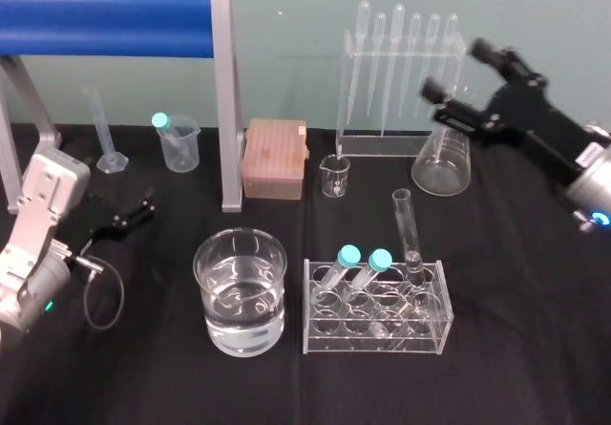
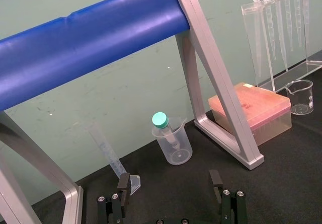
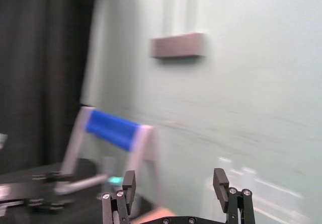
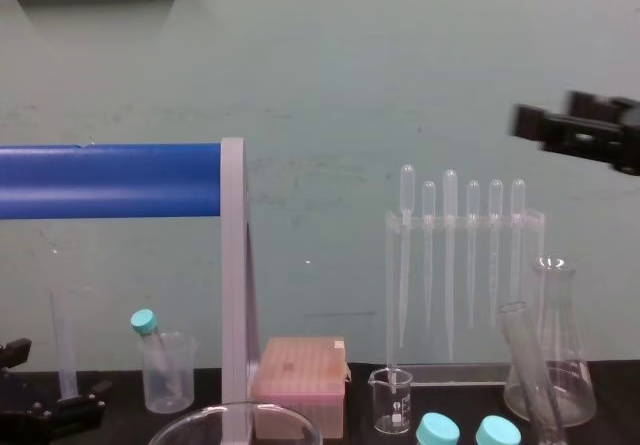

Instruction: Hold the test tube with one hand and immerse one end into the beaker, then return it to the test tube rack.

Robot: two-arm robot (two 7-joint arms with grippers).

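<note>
Firstly, beaker (image 1: 240, 291): holds clear liquid, left of rack (image 1: 374, 308). Test tube (image 1: 409, 234): stands in rack's right rear slot, nearly upright, open rim up, top leaning slightly left. Left gripper (image 1: 143, 205): low, far left, fingers apart, empty. Right gripper (image 1: 453, 67): raised far right, fingers apart, empty.

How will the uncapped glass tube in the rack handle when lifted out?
The test tube looks like thin smooth glass, so probably slippery and fragile under a hard pinch. It leans in the rack, so it may catch unless lifted along its tilt.
</note>
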